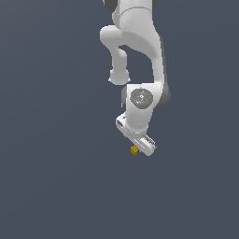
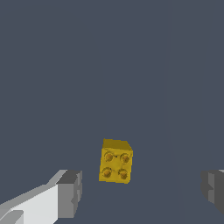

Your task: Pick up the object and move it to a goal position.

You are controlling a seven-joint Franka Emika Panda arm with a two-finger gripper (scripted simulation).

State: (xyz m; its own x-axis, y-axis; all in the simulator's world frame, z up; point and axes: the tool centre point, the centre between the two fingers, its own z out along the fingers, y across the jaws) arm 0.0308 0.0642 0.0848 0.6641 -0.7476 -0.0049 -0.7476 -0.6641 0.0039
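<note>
The object [image 2: 116, 162] is a small mustard-yellow block with several round studs on its face. In the wrist view it lies between my two grey fingertips [image 2: 70, 192], with a clear gap on each side, so nothing touches it. My gripper [image 2: 142, 188] stands open around it. In the exterior view the object [image 1: 135, 150] shows as a tiny yellow speck just at the exterior view's left of the white gripper [image 1: 145, 148], which hangs low under the arm.
Only the plain dark grey-blue surface [image 1: 56, 186] surrounds the arm. The white arm links [image 1: 135, 46] rise above the gripper in the exterior view.
</note>
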